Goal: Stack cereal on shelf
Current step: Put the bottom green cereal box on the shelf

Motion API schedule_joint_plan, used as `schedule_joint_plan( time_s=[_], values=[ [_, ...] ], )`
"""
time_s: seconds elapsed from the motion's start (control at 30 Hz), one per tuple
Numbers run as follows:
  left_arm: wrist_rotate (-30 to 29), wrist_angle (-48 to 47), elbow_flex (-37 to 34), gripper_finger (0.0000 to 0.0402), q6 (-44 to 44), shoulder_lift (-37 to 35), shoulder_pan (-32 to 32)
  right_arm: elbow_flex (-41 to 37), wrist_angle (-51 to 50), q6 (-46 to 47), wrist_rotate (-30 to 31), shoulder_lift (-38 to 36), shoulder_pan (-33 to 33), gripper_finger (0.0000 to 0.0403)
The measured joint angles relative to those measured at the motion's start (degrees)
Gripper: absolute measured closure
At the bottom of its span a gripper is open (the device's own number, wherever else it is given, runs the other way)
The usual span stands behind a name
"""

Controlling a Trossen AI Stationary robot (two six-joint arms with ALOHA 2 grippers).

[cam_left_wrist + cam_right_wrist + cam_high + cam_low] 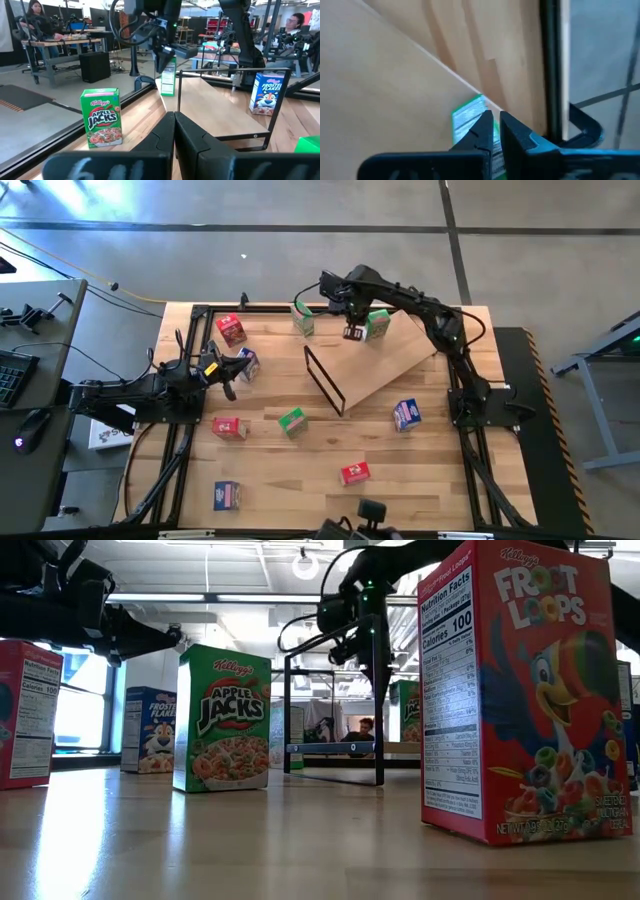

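Right gripper (353,332) closed, empty, over shelf (385,365); green cereal box (377,324) apparently upright.

The big red box (517,690) nearest the low camera read "Kellogg's FROOT LOOPS" on its front, and its side panel carried "Nutrition Facts" and "Calories 100". The green box (222,718) beside it said "Kellogg's APPLE JACKS", and another green box (101,117) in the left wrist view bore the same name. A blue box (148,730) farther back read "FROSTED FLAKES", as did a blue box (266,93) standing by the shelf.
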Motion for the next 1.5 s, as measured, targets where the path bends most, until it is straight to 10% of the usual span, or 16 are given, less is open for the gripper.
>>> schedule_joint_plan(
  time_s=[0.5, 0.8, 1.5],
  values=[
    [0.09, 0.00, 0.00, 0.0399, -0.02, 0.00, 0.00, 0.25, -2.25, -1.85, -1.45, -0.04, 0.19, 0.0391],
    [0.87, -0.02, 0.00, 0.0399, -0.81, 0.00, 0.00, 1.97, -4.19, 2.72, -12.07, -3.64, 3.49, 0.0392],
    [3.86, -0.49, 0.02, 0.0399, -4.77, 3.18, 0.00, -63.62, 39.47, 28.25, -2.23, -44.97, -0.36, 0.0403]
  ],
)
